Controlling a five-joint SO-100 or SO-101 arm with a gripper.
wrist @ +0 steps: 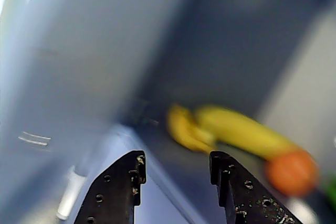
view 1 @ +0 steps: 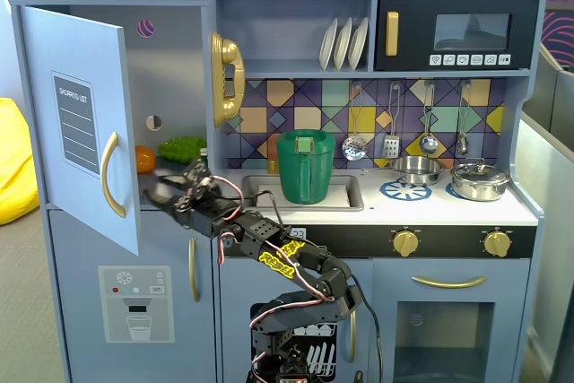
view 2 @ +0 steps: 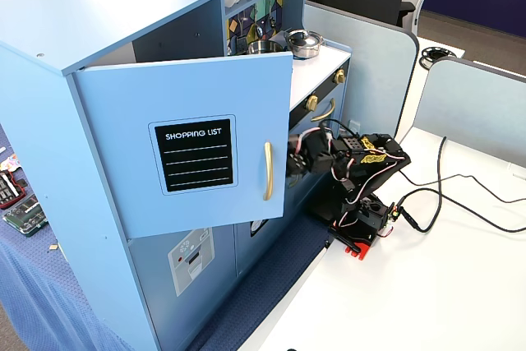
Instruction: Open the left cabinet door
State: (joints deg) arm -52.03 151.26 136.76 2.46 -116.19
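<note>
Now we see the left cabinet door [view 1: 81, 123] swung well out from the toy kitchen, gold handle [view 1: 111, 174] outward | claw [wrist: 176, 169] parted, gripping nothing, just inside the doorway beside the door's free edge | banana [wrist: 231, 129] and orange [wrist: 291, 172] inside | arm base [view 2: 362, 223] near the white worktop's [view 2: 427, 302] edge along the kitchen.

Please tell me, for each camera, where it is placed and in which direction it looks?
A fixed view: in front of the toy kitchen, facing it; arm and gripper at the open left cabinet door.
Wrist view: on the arm, looking past the open gripper into the compartment with a banana.
A fixed view: high at the side, looking down; arm shows, gripper hidden by the door.
Both fixed views share the door.
</note>
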